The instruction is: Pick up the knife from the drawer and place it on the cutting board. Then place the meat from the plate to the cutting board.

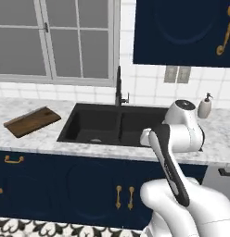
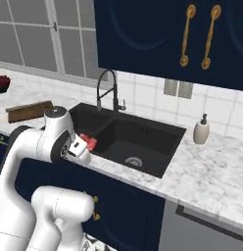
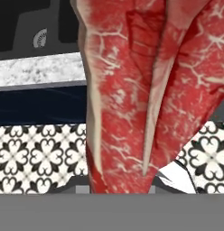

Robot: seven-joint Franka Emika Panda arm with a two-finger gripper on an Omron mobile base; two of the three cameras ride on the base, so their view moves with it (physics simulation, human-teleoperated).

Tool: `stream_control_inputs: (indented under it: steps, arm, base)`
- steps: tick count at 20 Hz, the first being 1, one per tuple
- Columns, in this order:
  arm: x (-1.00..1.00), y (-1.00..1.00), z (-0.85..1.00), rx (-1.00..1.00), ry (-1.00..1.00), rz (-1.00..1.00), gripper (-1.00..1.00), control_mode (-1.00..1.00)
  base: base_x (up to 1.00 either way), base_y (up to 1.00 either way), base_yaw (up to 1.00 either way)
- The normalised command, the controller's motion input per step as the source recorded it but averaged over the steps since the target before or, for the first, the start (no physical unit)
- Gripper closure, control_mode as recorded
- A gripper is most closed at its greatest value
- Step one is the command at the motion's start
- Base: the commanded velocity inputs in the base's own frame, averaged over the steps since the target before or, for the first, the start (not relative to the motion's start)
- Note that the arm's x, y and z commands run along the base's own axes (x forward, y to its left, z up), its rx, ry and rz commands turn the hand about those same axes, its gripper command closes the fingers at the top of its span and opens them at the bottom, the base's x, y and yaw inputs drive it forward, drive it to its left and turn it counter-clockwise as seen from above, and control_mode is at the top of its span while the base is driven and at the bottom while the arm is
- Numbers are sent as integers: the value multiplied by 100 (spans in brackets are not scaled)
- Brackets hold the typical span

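Note:
My gripper (image 2: 87, 142) is shut on the meat (image 2: 89, 141), a red steak with pale marbling, and holds it in the air over the front left rim of the sink (image 2: 143, 128). In the hand view the meat (image 3: 145, 90) hangs close to the camera and covers the fingertips. The dark brown cutting board (image 1: 32, 121) lies on the counter left of the sink, well away from the gripper, and shows again at the far left (image 2: 29, 110). I cannot make out the knife on it. The drawer and the plate are out of view.
A black faucet (image 1: 119, 88) stands behind the double sink (image 1: 112, 125). A soap dispenser (image 1: 205, 106) sits on the marble counter at the right. A dark bowl of red berries (image 2: 1, 82) is at the far left. Navy wall cabinets hang overhead.

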Motion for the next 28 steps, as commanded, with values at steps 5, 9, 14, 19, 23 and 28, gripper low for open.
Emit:
stream_control_inputs:
  steps: [5, 9, 14, 19, 23, 28]
  arm:
    - [0, 0, 0, 0, 0, 0, 100, 100]
    - [0, 0, 0, 0, 0, 0, 100, 100]
    - [0, 0, 0, 0, 0, 0, 100, 100]
    - [0, 0, 0, 0, 0, 0, 100, 100]
    - [0, 0, 0, 0, 0, 0, 100, 100]
    - [0, 0, 0, 0, 0, 0, 100, 100]
  base:
    - [25, 100, 11]
    - [43, 100, 0]
    - [54, 100, 0]
    - [57, 100, 0]
    - [63, 79, -6]
    - [33, 2, -20]
